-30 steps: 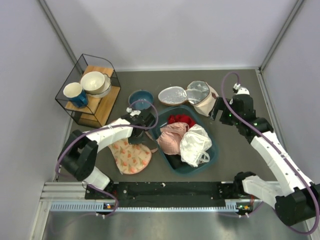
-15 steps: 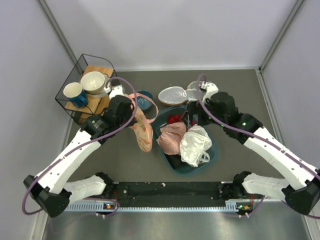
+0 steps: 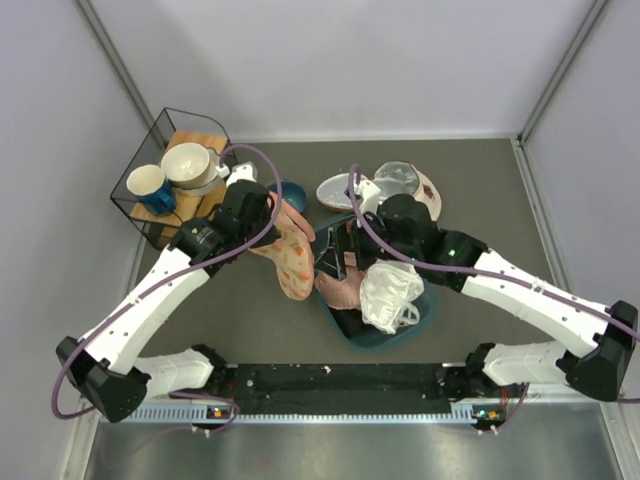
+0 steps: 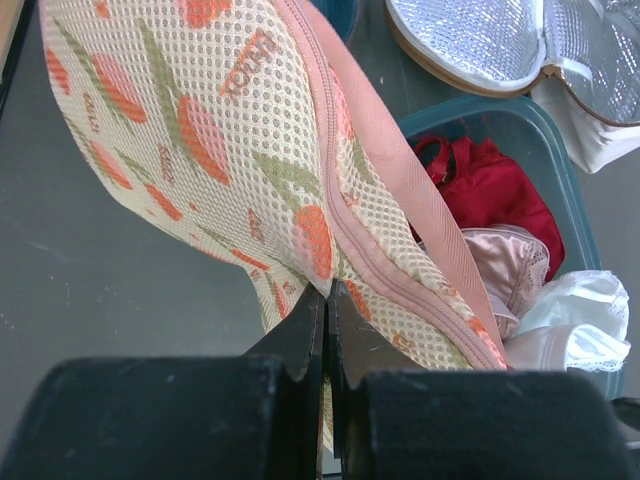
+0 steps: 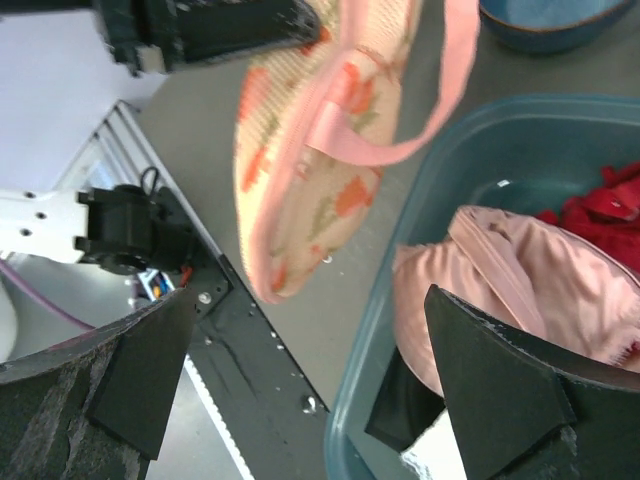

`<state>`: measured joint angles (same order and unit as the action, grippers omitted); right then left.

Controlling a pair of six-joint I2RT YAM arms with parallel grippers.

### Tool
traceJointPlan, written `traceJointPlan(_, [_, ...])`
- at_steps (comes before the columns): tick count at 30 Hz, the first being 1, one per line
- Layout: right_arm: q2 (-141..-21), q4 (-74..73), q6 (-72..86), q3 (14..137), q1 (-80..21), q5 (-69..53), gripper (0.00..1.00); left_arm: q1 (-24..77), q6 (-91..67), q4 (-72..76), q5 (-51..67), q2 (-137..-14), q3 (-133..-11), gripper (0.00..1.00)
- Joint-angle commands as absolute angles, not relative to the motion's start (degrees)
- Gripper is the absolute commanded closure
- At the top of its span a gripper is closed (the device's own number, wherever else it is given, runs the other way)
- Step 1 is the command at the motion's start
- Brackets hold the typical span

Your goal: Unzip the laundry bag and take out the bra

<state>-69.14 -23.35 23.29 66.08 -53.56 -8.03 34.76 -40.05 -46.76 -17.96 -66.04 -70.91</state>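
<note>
Right fingers [image 3: 334,258] moved nearer laundry bag [image 3: 291,256] | teal basin [image 3: 385,341] below

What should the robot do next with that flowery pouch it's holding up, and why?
Probably ease the open right gripper across to the zip of the laundry bag. The left gripper is shut on the bag's edge, holding it up with the zip apparently closed; the right one hangs empty beside it. The zip pull isn't visible.
</note>
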Motion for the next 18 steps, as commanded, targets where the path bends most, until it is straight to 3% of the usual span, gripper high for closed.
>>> traceJointPlan(1, [-71.09, -14.51, 26.63, 66.36, -54.49, -13.44, 0.02, 34.45, -38.85, -43.86, -18.02, -66.18, -74.0, 1.0])
traceJointPlan(7, [-76.11, -10.29, 29.44, 66.8, -55.72, -13.98, 0.08, 34.37, -38.93, -43.68, -17.4, -66.97, -75.06, 1.0])
traceJointPlan(11, [-78.83, -9.58, 34.08, 67.06, -55.72, -10.56, 0.29, 34.28, -38.85, -43.59, -17.14, -67.94, -75.5, 1.0])
traceJointPlan(16, [-80.33, -6.68, 36.65, 67.14, -55.81, -8.96, 0.49, 34.28, -39.02, -42.63, -15.73, -68.73, -76.03, 1.0])
traceJointPlan(18, [-80.68, -6.59, 36.65, 68.11, -55.72, -8.35, 0.66, 34.19, -38.85, -42.45, -15.03, -68.91, -76.38, 1.0])
